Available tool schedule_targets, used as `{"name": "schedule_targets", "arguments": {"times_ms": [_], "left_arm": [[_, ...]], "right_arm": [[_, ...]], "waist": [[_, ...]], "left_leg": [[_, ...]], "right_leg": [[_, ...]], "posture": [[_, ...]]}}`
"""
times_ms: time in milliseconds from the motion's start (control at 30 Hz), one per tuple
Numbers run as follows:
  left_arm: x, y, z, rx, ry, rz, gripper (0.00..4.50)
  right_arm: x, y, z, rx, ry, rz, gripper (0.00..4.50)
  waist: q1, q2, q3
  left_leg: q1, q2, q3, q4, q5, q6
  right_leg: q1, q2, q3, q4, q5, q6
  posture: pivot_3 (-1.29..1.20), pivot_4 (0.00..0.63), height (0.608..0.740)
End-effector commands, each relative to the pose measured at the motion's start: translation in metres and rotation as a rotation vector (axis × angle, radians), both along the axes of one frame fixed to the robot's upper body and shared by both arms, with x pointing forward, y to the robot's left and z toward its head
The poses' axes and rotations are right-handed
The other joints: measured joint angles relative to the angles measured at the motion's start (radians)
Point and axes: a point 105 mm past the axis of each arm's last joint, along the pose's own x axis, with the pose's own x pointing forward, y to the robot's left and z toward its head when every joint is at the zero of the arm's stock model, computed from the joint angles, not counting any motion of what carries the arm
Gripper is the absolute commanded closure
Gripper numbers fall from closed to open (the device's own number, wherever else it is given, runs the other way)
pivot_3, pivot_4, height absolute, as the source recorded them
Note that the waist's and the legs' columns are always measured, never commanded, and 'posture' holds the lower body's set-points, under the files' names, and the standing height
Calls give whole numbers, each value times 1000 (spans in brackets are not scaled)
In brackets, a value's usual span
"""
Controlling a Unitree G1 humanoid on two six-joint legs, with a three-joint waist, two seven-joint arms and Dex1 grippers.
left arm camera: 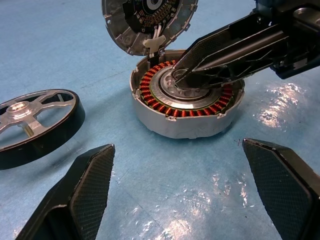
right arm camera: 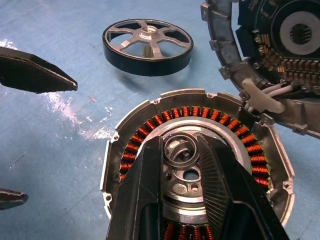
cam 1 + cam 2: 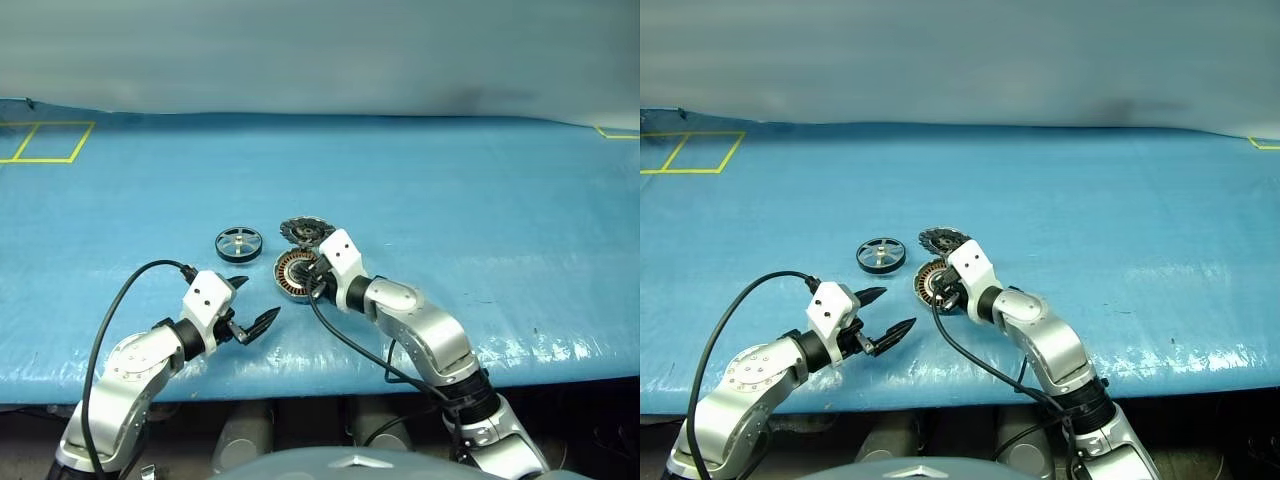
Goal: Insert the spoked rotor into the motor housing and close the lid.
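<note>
Two head views looked forward and down from above the arms onto a blue table [image 3: 450, 200], the motor housing [image 3: 292, 272] small near its front edge — both shared the whole scene. The left wrist view sat low and close beside the housing, facing it across the table. The right wrist view looked down from just above the housing — both wrist views shared its copper windings [image 2: 200, 112].

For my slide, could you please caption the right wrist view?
Right end effector at the housing centre; rotor beside it.
</note>
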Motion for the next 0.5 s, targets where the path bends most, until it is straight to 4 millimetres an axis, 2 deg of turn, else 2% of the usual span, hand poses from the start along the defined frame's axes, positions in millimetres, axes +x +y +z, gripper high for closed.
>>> {"name": "schedule_targets", "arguments": {"times_ms": [33, 500], "left_arm": [[-1, -5, 12, -18, -55, -24, 0], [-1, -5, 11, -20, -52, -25, 0]], "right_arm": [[-1, 2, 6, 18, -22, 8, 3838], [4, -9, -1, -6, -11, -47, 3838]], "waist": [[0, 0, 0], [0, 0, 0]], "left_leg": [[0, 0, 0, 0, 0, 0], [0, 0, 0, 0, 0, 0]], "right_leg": [[0, 0, 0, 0, 0, 0], [0, 0, 0, 0, 0, 0]], "posture": [[0, 150, 740], [0, 150, 740]]}}
